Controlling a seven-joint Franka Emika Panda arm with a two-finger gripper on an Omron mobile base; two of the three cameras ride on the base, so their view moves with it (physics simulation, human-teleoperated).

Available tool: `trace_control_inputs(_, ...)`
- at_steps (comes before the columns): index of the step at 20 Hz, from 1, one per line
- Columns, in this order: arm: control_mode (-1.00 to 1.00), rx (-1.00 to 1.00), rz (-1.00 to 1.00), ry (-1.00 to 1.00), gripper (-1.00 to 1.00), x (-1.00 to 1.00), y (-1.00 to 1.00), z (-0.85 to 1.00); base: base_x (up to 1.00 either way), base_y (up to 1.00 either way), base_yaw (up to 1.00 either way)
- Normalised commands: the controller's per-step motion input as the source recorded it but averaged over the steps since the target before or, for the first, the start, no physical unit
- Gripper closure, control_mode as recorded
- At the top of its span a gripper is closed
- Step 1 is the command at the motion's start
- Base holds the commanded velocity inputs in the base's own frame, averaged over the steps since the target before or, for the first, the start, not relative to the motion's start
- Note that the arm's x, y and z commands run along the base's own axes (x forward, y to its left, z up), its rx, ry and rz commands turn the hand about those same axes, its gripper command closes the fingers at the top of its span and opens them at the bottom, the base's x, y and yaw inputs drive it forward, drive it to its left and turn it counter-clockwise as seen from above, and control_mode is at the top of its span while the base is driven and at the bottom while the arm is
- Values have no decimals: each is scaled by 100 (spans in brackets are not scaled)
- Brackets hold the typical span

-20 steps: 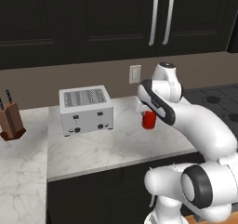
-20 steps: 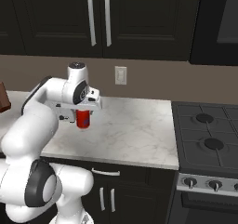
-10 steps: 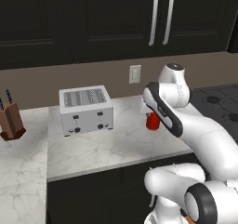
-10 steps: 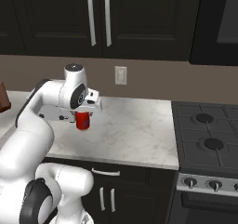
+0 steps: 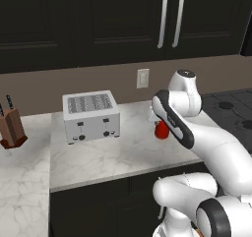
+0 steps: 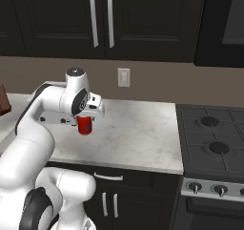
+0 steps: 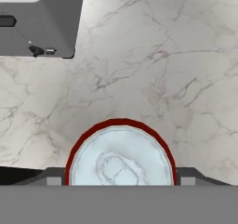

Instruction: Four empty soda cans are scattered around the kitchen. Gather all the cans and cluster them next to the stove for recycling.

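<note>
The gripper (image 6: 87, 117) has its jaws clamped on a red soda can (image 6: 86, 125), now carried slightly lower over the marble tabletop (image 6: 138, 133) than a second ago. The can is well left of the stove (image 6: 214, 143), so the carry there remains.

Red soda can partly hidden by the robot's hand; several kitchen items cut off at picture edges.

In the left base view the arm covers the right side of the red can (image 5: 161, 130), and the gripper (image 5: 162, 120) itself shows just above the can's left side. In the right base view the hand hides the can's top. In the hand view the can's lower half is cut off and the toaster (image 7: 39, 18) runs off the top left corner. The stove (image 6: 212, 143) runs past the right edge. The knife block (image 5: 11, 128) is clipped at the left edge.
</note>
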Motion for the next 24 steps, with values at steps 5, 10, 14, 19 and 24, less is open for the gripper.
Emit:
trace_control_inputs(5,100,0,0,0,100,0,0,0,-37,-12,-7)
trace_control_inputs(10,100,0,0,0,100,0,0,0,-40,-13,-10)
trace_control_inputs(14,100,0,0,0,100,0,0,0,-22,-20,-16)
trace_control_inputs(19,100,0,0,0,100,0,0,0,3,-45,-9)
trace_control_inputs(24,100,0,0,0,100,0,0,0,5,-61,-1)
